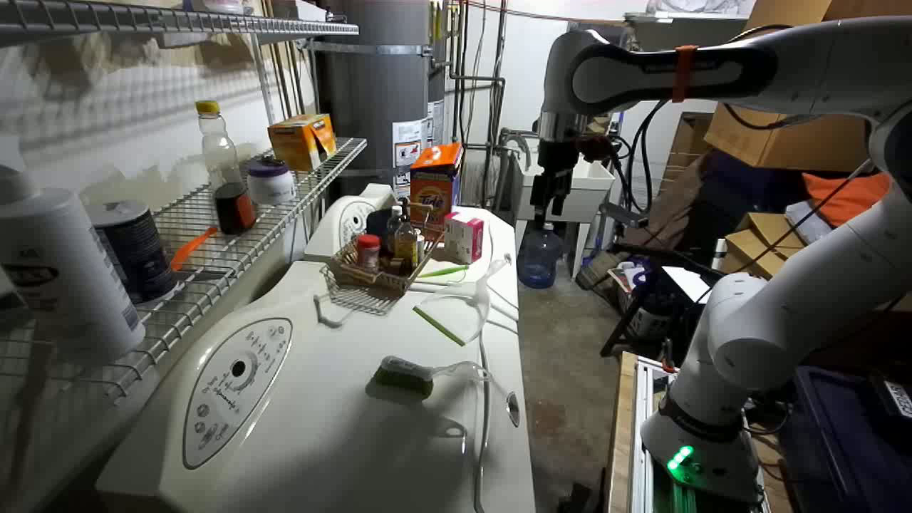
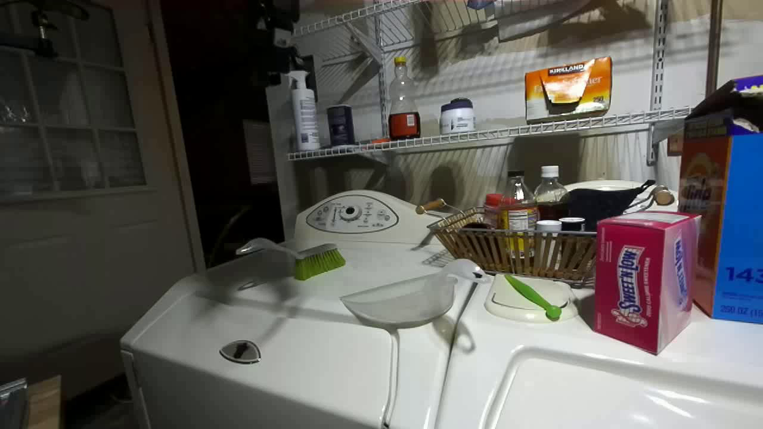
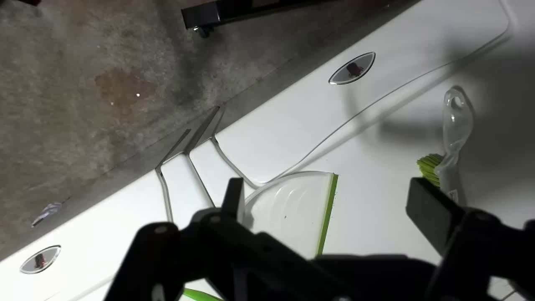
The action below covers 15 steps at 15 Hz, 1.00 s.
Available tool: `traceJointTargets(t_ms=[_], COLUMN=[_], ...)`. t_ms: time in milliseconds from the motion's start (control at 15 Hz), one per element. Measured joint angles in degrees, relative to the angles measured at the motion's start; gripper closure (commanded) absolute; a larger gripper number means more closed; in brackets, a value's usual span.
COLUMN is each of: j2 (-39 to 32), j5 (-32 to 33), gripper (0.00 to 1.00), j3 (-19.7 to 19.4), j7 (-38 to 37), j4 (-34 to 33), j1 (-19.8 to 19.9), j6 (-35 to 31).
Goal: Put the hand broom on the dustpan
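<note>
Exterior views look down along the white machines (image 1: 306, 388) and across them at the wire shelf (image 2: 503, 132); the wrist view faces downward; all share the dustpan (image 2: 405, 300).

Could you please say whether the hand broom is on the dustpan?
Off: the hand broom lies apart from the dustpan, white machine top showing between them.

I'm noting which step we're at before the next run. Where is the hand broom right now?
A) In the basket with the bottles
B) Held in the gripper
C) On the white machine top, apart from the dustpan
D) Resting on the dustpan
C: in both exterior views the hand broom lies on the white machine top, with bare surface between it and the dustpan.
</note>
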State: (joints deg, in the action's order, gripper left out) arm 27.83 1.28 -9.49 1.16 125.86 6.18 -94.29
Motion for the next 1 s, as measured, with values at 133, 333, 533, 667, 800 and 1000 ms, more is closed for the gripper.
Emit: traceJointTargets(t_ms=[133,333,533,667,800,1000], j2=[0.00,0.00,0.00,-0.08,-0.79,-3.76], j5=[0.00,0.00,0.00,-0.09,-0.42,-3.29], gripper=[0.00,0.00,0.00,0.00,0.00,0.00], j3=[0.00,0.00,0.00,0.14,1.32,3.90], j7=[0.00,0.00,0.00,0.10,0.08,0.01], j4=[0.00,0.00,0.00,-0.02,-0.14,-0.95], j1=[0.00,0.00,0.00,-0.11,-0.81,-3.25], j6=[0.00,0.00,0.00,-0.14,-0.60,-1.65])
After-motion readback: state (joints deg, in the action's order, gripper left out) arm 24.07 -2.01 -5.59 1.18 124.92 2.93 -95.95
